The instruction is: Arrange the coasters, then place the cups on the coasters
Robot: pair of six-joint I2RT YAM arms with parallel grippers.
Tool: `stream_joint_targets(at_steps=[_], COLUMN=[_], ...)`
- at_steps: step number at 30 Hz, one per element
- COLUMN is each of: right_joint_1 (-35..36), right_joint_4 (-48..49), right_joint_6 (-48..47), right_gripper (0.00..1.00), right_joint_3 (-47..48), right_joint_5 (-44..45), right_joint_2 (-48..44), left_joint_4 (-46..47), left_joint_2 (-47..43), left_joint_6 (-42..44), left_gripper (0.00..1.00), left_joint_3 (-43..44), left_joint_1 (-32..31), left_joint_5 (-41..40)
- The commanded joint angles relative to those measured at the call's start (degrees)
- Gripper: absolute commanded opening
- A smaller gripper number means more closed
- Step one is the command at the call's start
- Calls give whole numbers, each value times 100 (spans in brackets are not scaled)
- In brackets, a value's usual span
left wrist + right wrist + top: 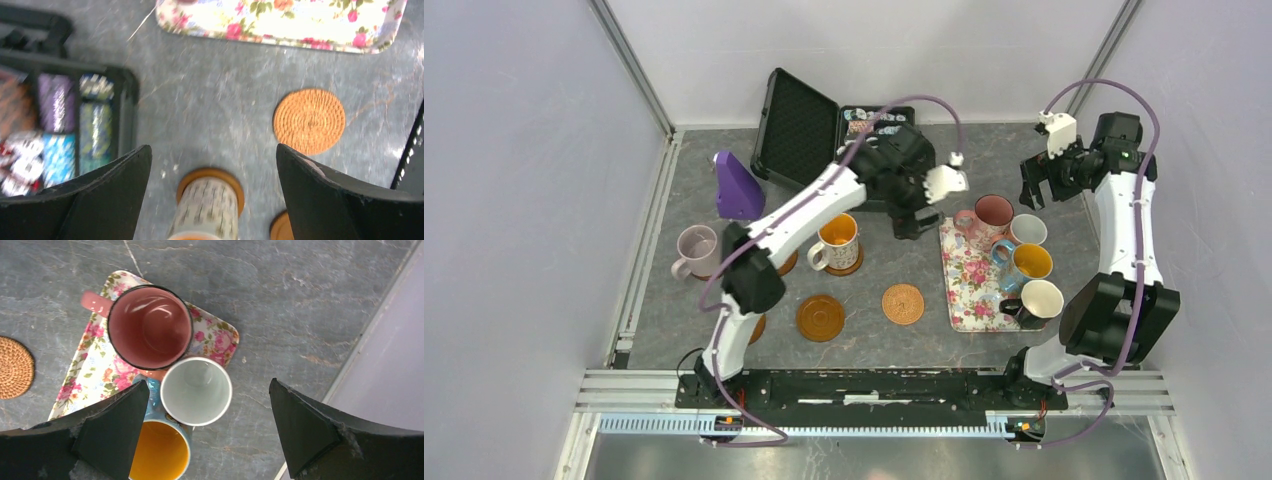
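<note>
Near row: brown coaster [821,317] and orange-tan coaster [903,303] bare, no cup on either. Third brown disc [758,328] half hidden behind left arm [799,215].

Farther: floral mug [837,240] seated on own brown coaster. Lilac mug [696,250] at left (coaster beneath? cannot tell).

Right: pink mug [992,213], white-pink mug [1028,229], blue mug [1030,262], black mug [1041,298] crowded on floral tray [969,285].

Far: left gripper [212,147] spread, empty, near tray. Right gripper [209,381] spread, empty, over white-pink mug.

Judgement: early. One cup surely placed, four waiting.

Poker chips [59,131] blurred, floral mug [206,210] cropped below, brown coaster [759,328] under left arm [752,275]
</note>
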Motion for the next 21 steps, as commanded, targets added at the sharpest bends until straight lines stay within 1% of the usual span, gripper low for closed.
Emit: stream_joint_targets(at_steps=[1, 4, 8, 11, 16, 21], right_joint_1=[-288, -538, -662, -683, -746, -840], right_joint_4=[203, 139, 138, 135, 138, 78], right_joint_6=[306, 388, 359, 338, 313, 225], right_gripper=[98, 98, 98, 98, 98, 98], right_joint_3=[381, 407, 276, 262, 293, 287], right_joint_5=[233, 19, -55, -67, -32, -22], right_joint_2=[67, 137, 137, 136, 150, 110], left_joint_4=[149, 699, 1370, 1638, 2224, 2312], left_joint_2=[829, 1240, 1739, 2079, 2404, 2716], left_joint_6=[-385, -443, -631, -564, -499, -514], left_gripper=[100, 100, 99, 99, 99, 90], left_joint_3=[928, 1067, 1342, 1534, 1606, 1946], left_joint_1=[-314, -414, -469, -481, -581, -658], left_joint_5=[-84, -156, -219, -72, 39, 175])
